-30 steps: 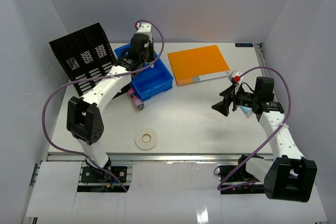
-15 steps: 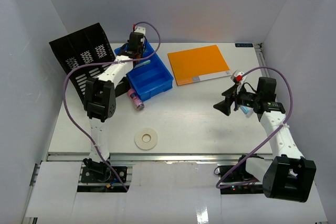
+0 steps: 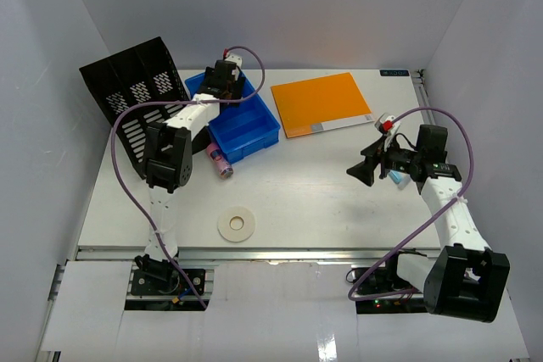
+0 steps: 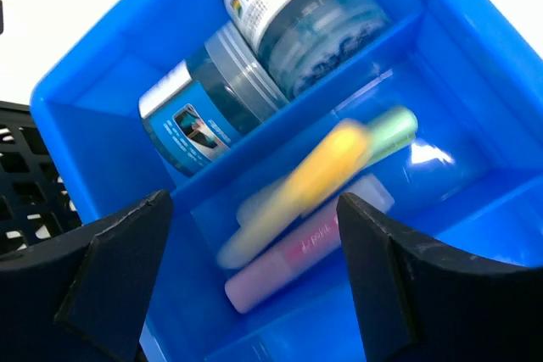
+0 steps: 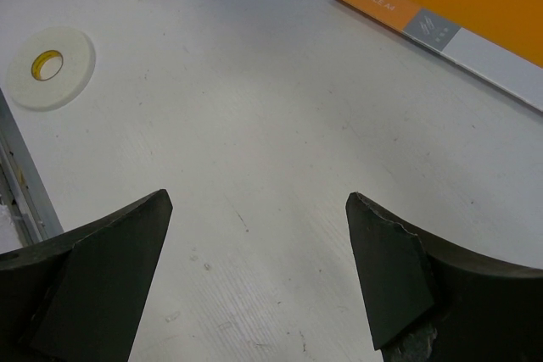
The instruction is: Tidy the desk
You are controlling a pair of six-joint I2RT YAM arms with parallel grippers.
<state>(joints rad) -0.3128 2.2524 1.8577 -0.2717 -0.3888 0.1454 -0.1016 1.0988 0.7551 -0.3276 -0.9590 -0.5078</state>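
Black file rack [image 3: 127,99] at 10 o'clock on the desk [image 3: 322,201]; blue tray [image 4: 102,125] just off the rack's 3 o'clock; left gripper [image 4: 254,199] hangs over the tray, jaws spread, nothing between them. Below it, in the middle compartment, a yellow marker [image 4: 318,171] shows blurred across a green marker [image 4: 394,129] and a pink marker [image 4: 288,264]; two jars [image 4: 204,120] fill the compartment toward 12. Judgement: a drop-off into the tray; best to rise straight up past divider and wall before swinging off, so no finger catches the rim. Loose items: a pink cylinder [image 3: 220,161] just off the tray's 7 o'clock; tape roll [image 3: 237,225] at 6; orange folder [image 3: 321,103] at 1. Right gripper [image 5: 259,199] at 3 o'clock, spread wide, empty, over bare desk, well apart from the tray.
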